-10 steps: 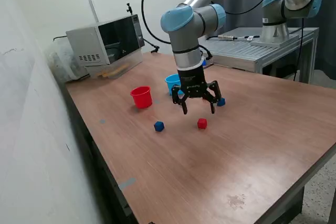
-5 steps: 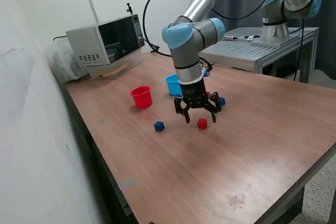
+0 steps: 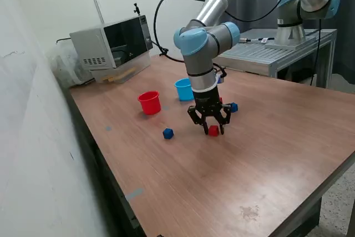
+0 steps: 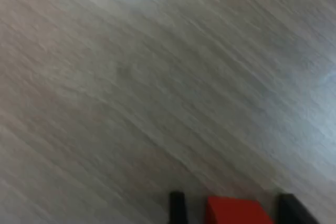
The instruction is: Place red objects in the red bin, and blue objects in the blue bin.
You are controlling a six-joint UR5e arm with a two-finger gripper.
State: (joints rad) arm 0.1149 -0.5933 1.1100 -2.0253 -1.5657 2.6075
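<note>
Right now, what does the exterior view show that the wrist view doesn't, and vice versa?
Exterior only: red cup, light blue cup, two dark blue cubes, microwave, the arm.
Wrist only: close-up of bare gaps between the red cube and each dark fingertip.
Both: the pincer closing, straddling that red cube on the wooden table.

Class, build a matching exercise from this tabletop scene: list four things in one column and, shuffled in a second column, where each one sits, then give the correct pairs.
Column 1
1. red cube
2. red cup
3. light blue cup
4. microwave

Column 2
A. at the back of the table near the wall
B. between the closing fingers of the gripper
C. just behind the arm's wrist
D. standing alone toward the exterior view's left of the blue cup

Pairs: 1-B, 2-D, 3-C, 4-A
</note>
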